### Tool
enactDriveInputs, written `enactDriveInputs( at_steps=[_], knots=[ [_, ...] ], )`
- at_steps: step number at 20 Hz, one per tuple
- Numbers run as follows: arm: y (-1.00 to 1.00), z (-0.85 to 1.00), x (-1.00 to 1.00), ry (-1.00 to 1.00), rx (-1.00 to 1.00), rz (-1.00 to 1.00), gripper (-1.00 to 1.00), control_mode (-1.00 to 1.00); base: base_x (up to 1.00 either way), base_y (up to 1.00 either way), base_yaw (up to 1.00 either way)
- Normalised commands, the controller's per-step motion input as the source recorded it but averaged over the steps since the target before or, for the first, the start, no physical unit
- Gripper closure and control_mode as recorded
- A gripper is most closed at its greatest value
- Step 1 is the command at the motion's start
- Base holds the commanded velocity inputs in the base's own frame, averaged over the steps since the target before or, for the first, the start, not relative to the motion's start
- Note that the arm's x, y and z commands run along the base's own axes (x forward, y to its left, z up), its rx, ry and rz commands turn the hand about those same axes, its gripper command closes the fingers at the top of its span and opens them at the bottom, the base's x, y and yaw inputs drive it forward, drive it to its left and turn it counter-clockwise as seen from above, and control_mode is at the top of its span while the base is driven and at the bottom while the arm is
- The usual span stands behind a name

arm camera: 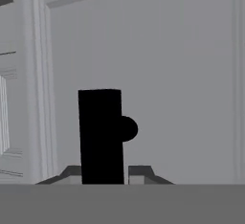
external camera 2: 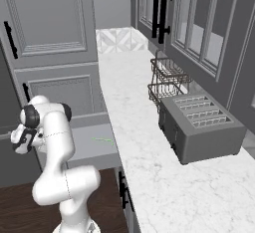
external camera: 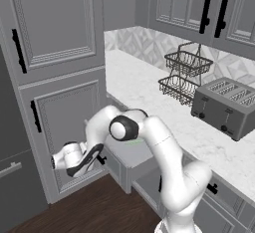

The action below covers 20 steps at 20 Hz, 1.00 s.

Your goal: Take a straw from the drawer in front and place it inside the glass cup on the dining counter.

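Note:
The grey drawer stands pulled out below the white worktop. On its floor lies the thin light-green straw, seen in the left base view as a faint green sliver behind my elbow. My gripper is at the drawer front, low and to the left, its fingers on either side of the black bar handle. In the hand view the fingertips sit close against that bar. The glass cup and the dining counter are out of view.
A grey toaster and a two-tier wire basket stand on the white worktop. Tall grey cabinet doors rise right behind my hand. Dark wood floor lies below.

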Motion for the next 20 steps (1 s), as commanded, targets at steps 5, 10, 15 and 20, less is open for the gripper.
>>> enactDriveInputs(
  at_steps=[5,10,15,20],
  knots=[
    [0.91,0.24,-0.12,0.15,0.08,0.0,-1.0,-1.0,0.0,0.0,0.0],
    [0.16,0.58,-0.21,0.22,0.3,0.0,-1.0,-1.0,0.0,0.0,0.0],
    [0.0,0.86,-0.3,0.3,0.52,0.0,-1.0,-1.0,0.0,0.0,0.0],
    [-0.19,0.97,-0.4,0.21,0.55,0.0,-1.0,-1.0,0.0,0.0,0.0]
  ],
)
